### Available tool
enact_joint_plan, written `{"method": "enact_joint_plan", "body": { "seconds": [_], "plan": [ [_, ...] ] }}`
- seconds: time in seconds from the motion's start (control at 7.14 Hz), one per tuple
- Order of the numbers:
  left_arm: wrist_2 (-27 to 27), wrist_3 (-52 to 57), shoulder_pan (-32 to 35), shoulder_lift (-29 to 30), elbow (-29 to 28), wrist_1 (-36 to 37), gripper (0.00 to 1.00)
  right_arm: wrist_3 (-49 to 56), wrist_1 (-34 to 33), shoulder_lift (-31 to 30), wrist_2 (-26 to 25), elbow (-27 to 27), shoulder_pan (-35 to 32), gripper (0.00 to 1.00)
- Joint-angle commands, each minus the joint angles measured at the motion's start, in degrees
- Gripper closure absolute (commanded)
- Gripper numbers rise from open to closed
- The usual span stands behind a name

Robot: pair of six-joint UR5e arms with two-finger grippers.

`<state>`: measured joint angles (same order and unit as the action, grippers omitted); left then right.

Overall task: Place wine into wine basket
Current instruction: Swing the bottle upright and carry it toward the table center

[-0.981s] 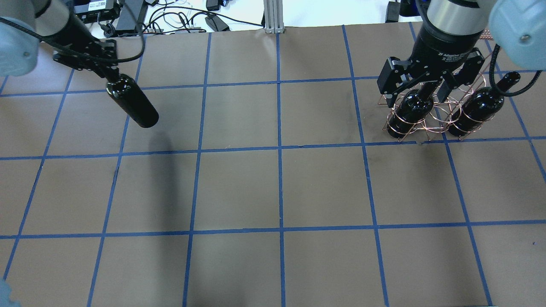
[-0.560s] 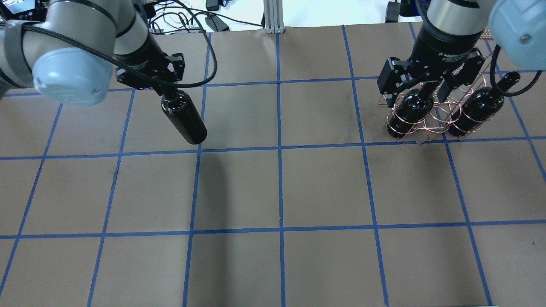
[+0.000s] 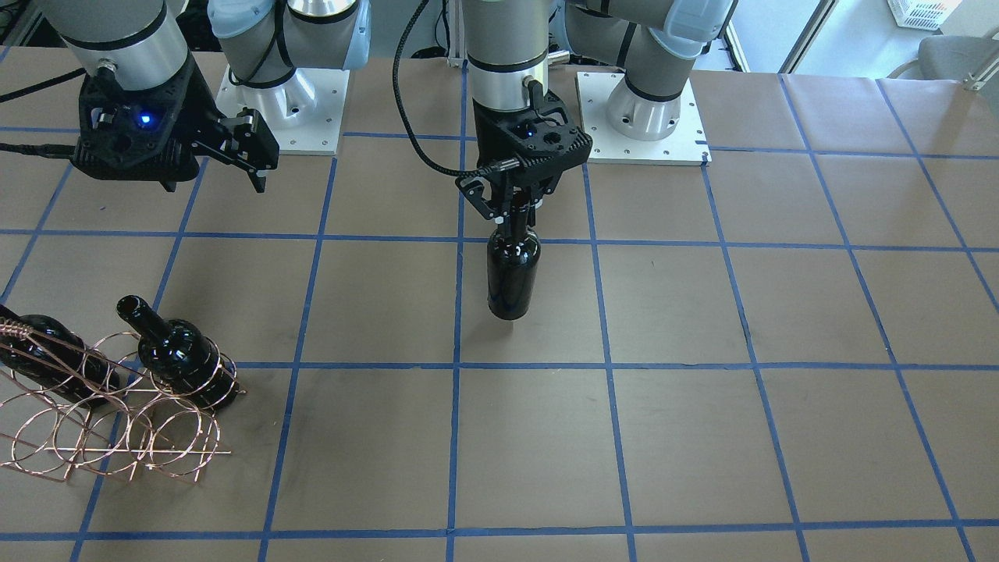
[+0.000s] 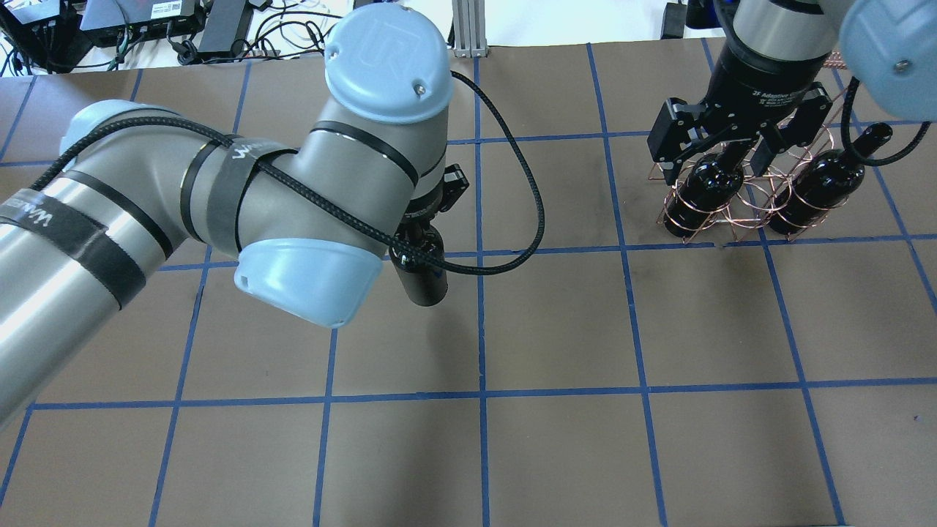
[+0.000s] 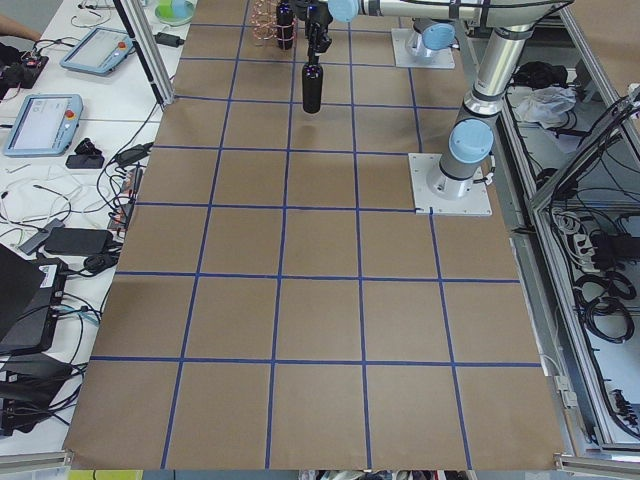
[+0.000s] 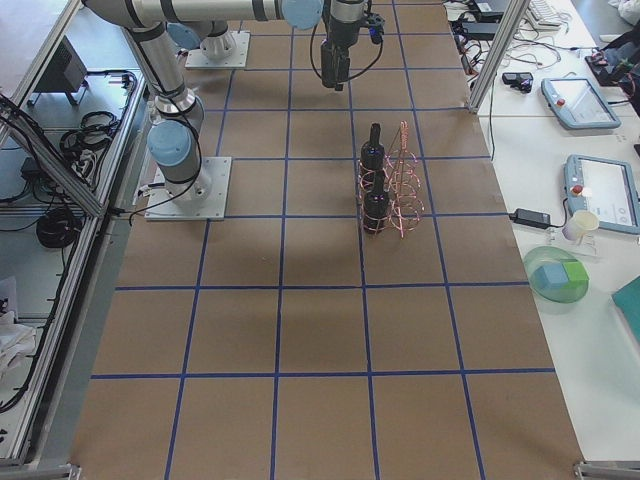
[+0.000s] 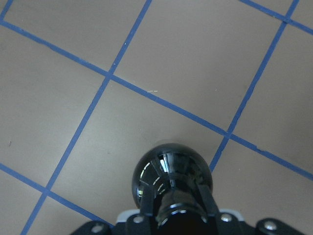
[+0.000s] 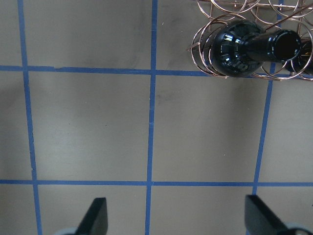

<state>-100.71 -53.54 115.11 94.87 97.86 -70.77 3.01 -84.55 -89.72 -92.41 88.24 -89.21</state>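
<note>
Spanning every view, the brown table [image 4: 556,329] carries a blue grid. The left arm [image 4: 219,190] fills the left half of the overhead view and reaches to frame centre. The basket [image 3: 140,437] sits at the front view's lower left, with bottle one [image 3: 183,359] and bottle two [image 3: 47,367] lying tilted in its loops. The wine [image 3: 513,269] hangs upright at that view's centre, well apart from the basket. The left gripper [image 3: 515,211] is clenched on its neck. The right gripper [image 8: 176,215], at upper left, is spread wide, grasping nothing.
</note>
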Motion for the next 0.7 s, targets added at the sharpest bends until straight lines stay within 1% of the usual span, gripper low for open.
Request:
{"method": "enact_joint_plan", "body": {
  "seconds": [0.0,0.28,0.56],
  "plan": [
    [1.8,-6.3,1.2,1.3,0.2,0.3,0.88,0.1,0.0,0.0,0.0,0.0,0.0,0.0],
    [2.4,-6.4,1.2,1.4,1.9,0.4,0.88,0.1,0.0,0.0,0.0,0.0,0.0,0.0],
    [5.3,-6.5,1.2,1.7,2.0,0.2,0.88,0.1,0.0,0.0,0.0,0.0,0.0,0.0]
  ]
}}
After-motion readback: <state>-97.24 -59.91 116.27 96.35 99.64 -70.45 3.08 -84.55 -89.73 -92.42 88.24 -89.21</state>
